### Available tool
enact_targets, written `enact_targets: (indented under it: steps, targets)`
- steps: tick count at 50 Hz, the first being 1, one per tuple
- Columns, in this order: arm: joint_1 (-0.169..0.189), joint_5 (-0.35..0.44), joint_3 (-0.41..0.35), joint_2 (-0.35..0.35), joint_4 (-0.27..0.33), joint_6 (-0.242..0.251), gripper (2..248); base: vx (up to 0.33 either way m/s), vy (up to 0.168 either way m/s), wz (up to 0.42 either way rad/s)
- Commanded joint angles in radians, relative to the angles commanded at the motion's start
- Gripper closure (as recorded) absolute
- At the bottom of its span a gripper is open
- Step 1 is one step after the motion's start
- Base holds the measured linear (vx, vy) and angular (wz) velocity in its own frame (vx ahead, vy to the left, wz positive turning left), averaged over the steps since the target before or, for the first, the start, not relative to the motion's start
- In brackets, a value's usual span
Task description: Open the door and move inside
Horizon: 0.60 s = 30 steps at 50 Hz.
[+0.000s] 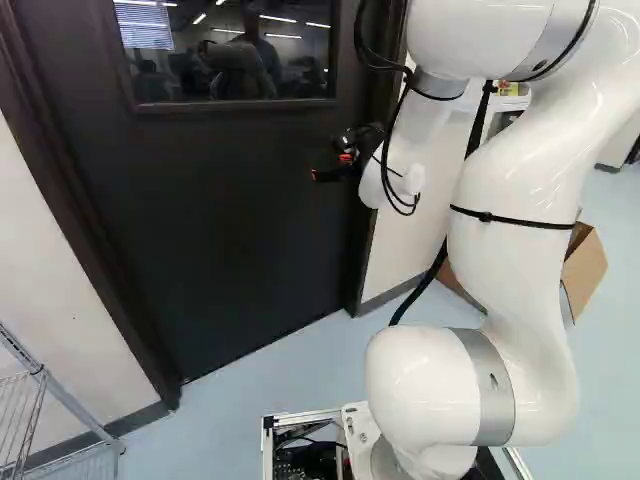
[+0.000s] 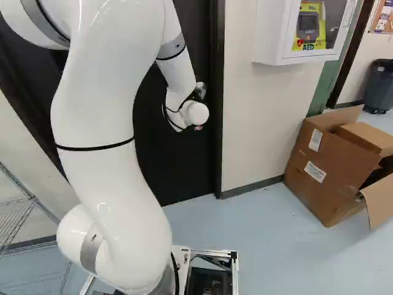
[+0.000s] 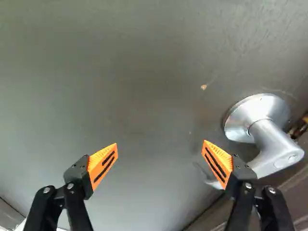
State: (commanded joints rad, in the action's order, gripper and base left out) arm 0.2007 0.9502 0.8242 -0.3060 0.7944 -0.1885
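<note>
My gripper (image 1: 330, 167) is open in front of the door (image 1: 230, 220), its fingers spread wide and pointing toward the dark panel. The door stands shut in its frame (image 1: 357, 265), below and beside its window (image 1: 225, 85). In the wrist view the silver handle (image 3: 275, 149) lies outside the gap, beside one finger, and its lever runs partly behind that finger; I cannot tell whether they touch. A wire rack (image 1: 42, 374) stands at the left of the left base view. In the right base view, a cardboard box (image 2: 322, 175) sits on the floor (image 2: 270, 246) under the white wall cabinet (image 2: 270, 31).
</note>
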Motion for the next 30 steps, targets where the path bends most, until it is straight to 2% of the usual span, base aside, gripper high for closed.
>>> enact_targets:
  steps: [30]
  targets:
    - [0.000,0.000,0.000,-0.015,0.000,0.000,3,0.000,-0.002,-0.002]
